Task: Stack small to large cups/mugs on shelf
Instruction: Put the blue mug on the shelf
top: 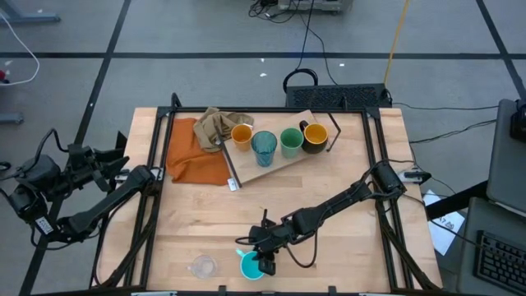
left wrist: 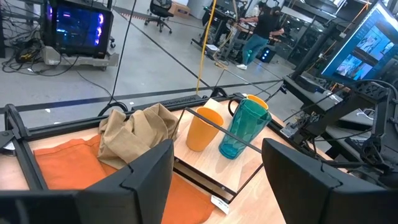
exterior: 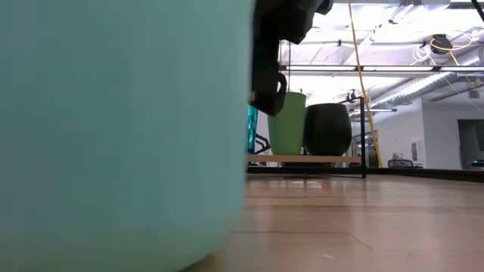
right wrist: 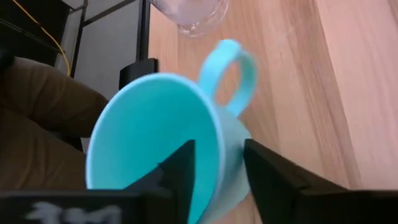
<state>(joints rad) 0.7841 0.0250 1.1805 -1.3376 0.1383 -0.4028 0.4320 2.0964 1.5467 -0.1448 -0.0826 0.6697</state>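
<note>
The light-blue handled mug (top: 250,265) stands near the table's near edge, with my right gripper (top: 265,261) over its rim. It fills the left of the low view (exterior: 113,121). The clear glass (top: 202,265) stands on the table to its left. The orange cup (top: 242,135), teal tumbler (top: 264,146), green cup (top: 291,141) and black mug (top: 315,136) stand in a row on the wooden shelf (top: 275,170). My left gripper (left wrist: 217,180) is open and waits at the table's left edge. My right gripper holds the light-blue mug by its wall (right wrist: 224,158), on the side next to the handle (right wrist: 233,68). One finger (right wrist: 180,171) is inside and the other (right wrist: 267,177) is outside. The fingers come from above, slanting down. The mug is upright; whether its base is on the table I cannot tell.
An orange cloth (top: 193,152) with a crumpled tan cloth (top: 215,125) on it lies left of the shelf. Black frame rails (top: 156,189) run along the table's sides. Bare wood lies between the shelf and the near edge.
</note>
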